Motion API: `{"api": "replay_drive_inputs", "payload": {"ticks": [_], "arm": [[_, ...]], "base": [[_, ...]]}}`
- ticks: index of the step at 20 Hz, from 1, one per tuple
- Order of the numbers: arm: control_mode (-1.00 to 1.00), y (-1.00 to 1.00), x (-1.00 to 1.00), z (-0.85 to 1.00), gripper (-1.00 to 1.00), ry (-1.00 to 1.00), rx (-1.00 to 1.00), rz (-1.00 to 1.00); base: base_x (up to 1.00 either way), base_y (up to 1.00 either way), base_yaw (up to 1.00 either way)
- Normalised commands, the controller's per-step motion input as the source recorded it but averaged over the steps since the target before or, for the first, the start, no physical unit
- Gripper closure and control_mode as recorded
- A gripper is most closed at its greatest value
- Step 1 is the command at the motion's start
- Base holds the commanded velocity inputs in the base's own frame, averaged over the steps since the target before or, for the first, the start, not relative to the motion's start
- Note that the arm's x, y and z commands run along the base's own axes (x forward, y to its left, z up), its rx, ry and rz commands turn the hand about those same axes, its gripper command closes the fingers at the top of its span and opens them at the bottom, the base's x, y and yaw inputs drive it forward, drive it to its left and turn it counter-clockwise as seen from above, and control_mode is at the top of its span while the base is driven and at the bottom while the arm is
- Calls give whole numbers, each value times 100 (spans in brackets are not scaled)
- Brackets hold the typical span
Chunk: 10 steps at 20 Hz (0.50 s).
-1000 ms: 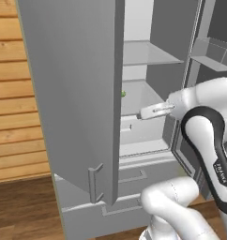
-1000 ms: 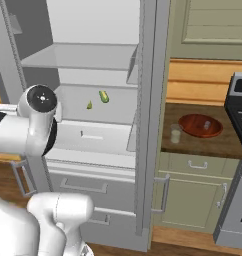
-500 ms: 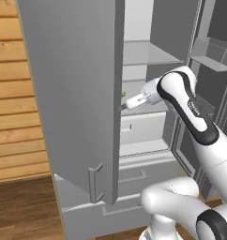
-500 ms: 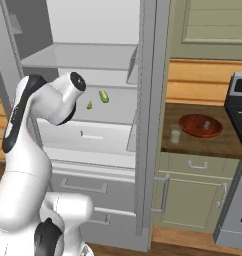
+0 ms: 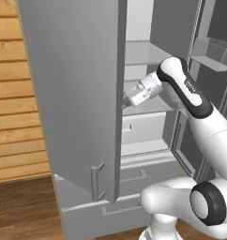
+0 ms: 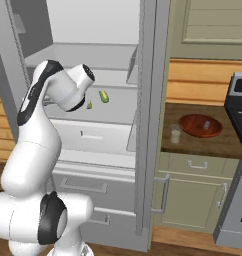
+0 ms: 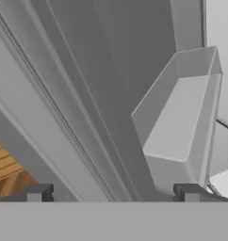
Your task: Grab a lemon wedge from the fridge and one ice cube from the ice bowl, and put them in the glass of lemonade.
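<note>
The grey fridge stands with its doors swung open. On its middle shelf lies the lemon wedge, a small yellow-green sliver with pointed tips. A tinier yellow-green bit lies beside my arm's wrist. My gripper reaches over that shelf toward the edge of the left door, which partly hides it. In the hand view the gripper is open with nothing between its fingertips, facing the door's inner side. The reddish-brown ice bowl and the glass of lemonade sit on the counter to the right.
A white door bin hangs close ahead of the hand. The open left door juts toward the base, and fridge drawers lie below the shelf. A stove borders the counter on the right, with beige cabinets underneath.
My arm has swung up and left into the fridge, carrying the hand toward the left door's edge. The jaws have stayed open.
</note>
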Motion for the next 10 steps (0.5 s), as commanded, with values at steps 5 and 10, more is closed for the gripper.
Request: {"api": "replay_drive_inputs", "payload": {"ticks": [5, 10], "arm": [[-100, 84, -3, 0, -100, -1, 0, 14], [-100, 84, -33, 0, -100, -10, 0, 2]], "base": [[0, 0, 0], [0, 0, 0]]}}
